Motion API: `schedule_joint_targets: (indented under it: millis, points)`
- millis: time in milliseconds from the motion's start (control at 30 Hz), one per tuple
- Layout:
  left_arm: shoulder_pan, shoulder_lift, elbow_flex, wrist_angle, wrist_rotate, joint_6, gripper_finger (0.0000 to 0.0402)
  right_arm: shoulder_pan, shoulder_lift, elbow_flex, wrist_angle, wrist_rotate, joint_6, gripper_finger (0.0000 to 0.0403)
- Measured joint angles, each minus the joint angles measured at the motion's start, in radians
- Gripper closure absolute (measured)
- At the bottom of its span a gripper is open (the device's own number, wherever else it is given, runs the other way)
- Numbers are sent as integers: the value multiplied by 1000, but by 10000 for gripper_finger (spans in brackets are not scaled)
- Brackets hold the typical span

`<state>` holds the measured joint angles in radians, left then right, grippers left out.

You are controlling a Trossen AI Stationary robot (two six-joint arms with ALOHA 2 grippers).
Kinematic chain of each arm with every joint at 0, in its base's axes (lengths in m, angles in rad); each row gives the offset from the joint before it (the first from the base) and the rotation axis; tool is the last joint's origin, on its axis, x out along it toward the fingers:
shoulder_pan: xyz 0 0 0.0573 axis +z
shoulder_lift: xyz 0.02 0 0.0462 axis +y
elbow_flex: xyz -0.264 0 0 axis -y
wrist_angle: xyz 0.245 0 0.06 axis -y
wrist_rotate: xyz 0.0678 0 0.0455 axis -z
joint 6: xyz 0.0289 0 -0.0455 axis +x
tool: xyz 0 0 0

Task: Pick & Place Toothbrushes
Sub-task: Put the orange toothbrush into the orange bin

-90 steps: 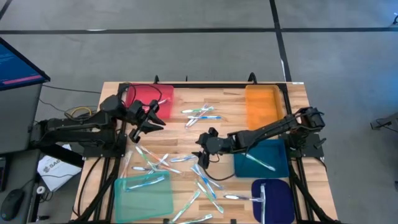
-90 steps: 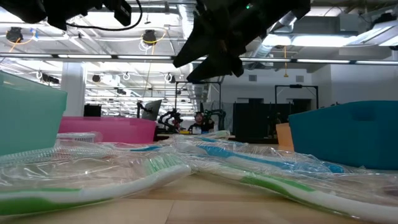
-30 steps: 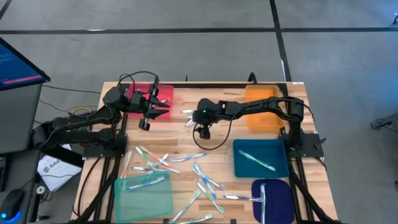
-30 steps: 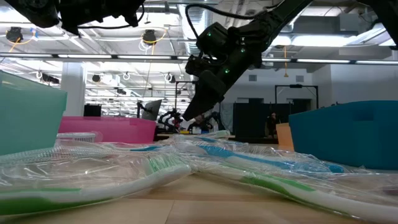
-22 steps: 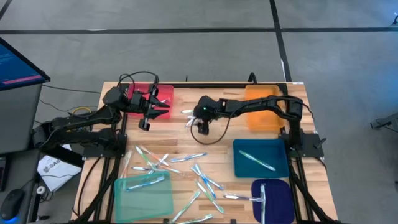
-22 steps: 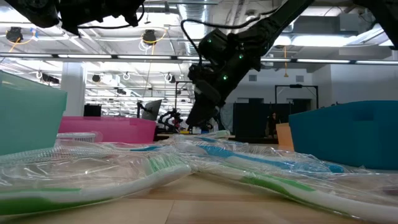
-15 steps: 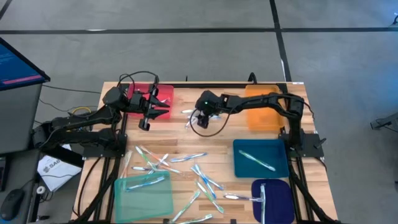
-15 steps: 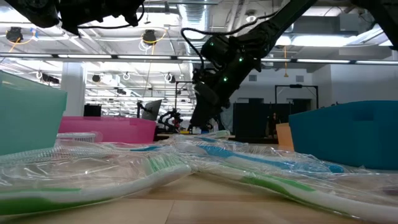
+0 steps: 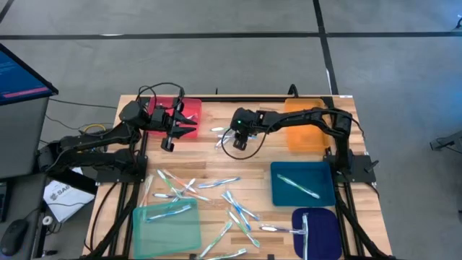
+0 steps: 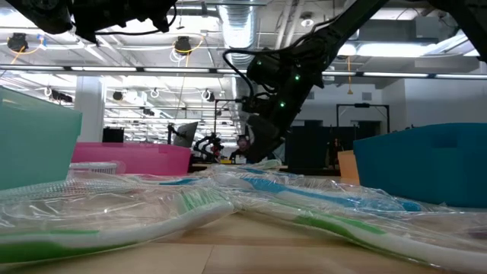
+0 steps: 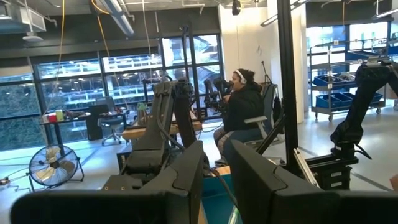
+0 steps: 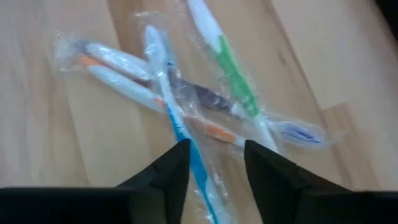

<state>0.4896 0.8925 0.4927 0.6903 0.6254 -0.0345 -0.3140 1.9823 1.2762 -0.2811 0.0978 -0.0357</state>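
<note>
- We see the left gripper (image 9: 186, 128) over the pink tray (image 9: 164, 110), jaws narrowly parted, holding nothing.
- Loose toothbrushes (image 9: 189, 189) lie mid-table.
- The right gripper (image 9: 232, 137) stands over a wrapped pile, a blue-striped toothbrush (image 12: 177, 124) between its parted fingers (image 12: 163, 175).

A: Where's the right end effector (image 9: 238, 135)?
B: Low over the desk (image 9: 274, 155), arm stretched toward its middle, fingers (image 12: 165, 171) narrowly parted.
A: And the left end effector (image 9: 185, 124)?
B: Raised near the desk's far left corner, fingers (image 11: 186, 171) slightly apart.
</note>
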Motion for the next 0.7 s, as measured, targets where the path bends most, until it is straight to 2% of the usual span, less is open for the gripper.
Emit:
schedule_joint_targets:
  millis: [200,400,700]
  points:
    - [0,0,0,0,0,0,329,-1,0,0,-21,-10,0,326]
    - [0,0,0,0,0,0,329,-8,0,0,-89,-39,-16,355]
    - [0,0,0,1,0,0,329,-10,0,0,37,-34,-16,393]
